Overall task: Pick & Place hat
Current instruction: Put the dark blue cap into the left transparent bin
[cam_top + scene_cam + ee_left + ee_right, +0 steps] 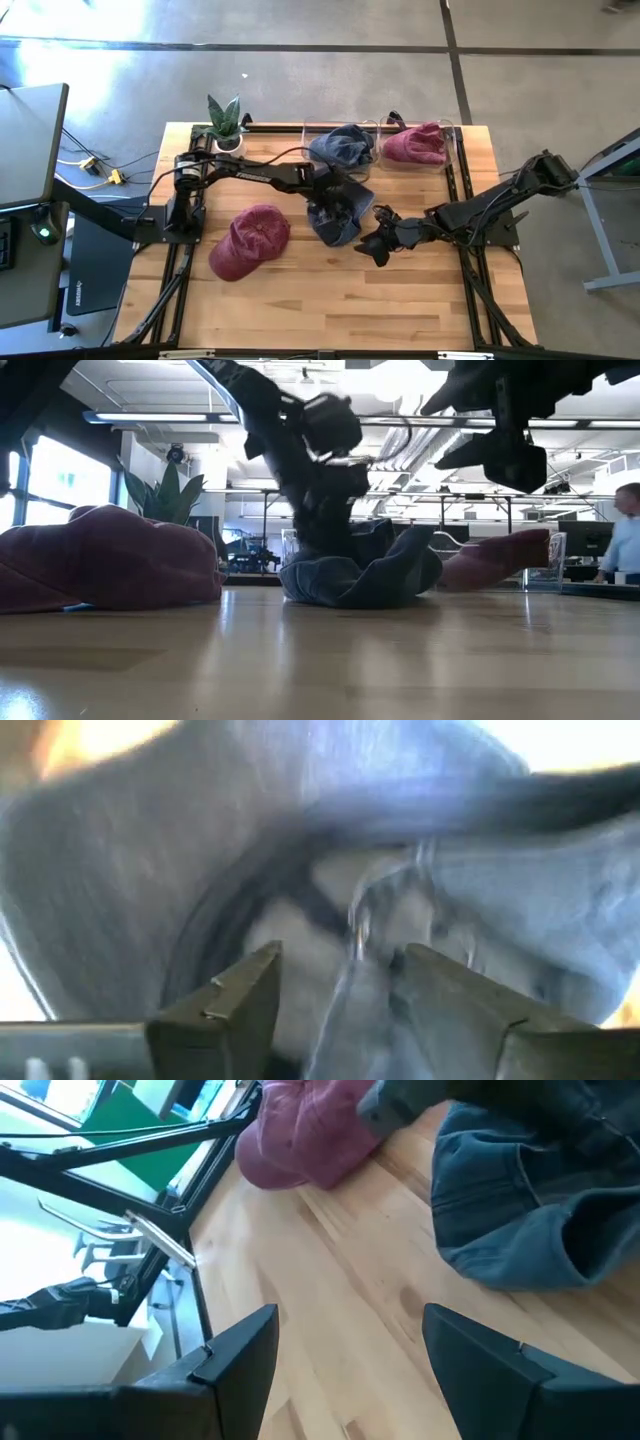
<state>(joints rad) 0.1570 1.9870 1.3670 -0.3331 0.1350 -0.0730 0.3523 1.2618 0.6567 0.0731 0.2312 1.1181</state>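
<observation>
A blue denim hat (338,230) sits crumpled on the table's middle, its crown on the wood (360,582). My left gripper (335,208) comes down into it from above and is closing on its cloth (340,1010). My right gripper (378,245) hovers open just right of the hat, above the bare wood (350,1360), touching nothing. A red hat (250,240) lies on its brim and crown left of the blue one (100,555). My left gripper is closing on a bunched ridge of denim (350,1020) between its two fingers, beside the hat's back strap and metal buckle (358,925). It comes from above, pointing down. How many layers it has I cannot tell. The hat's crown (350,598) rests on the table.
Two clear bins stand at the far edge: one (312,128) holds another blue hat (340,145), the other (455,135) a red hat (415,145). A potted plant (225,122) stands at the far left corner. A person (625,530) is beyond the table. Bare wood lies toward the near edge.
</observation>
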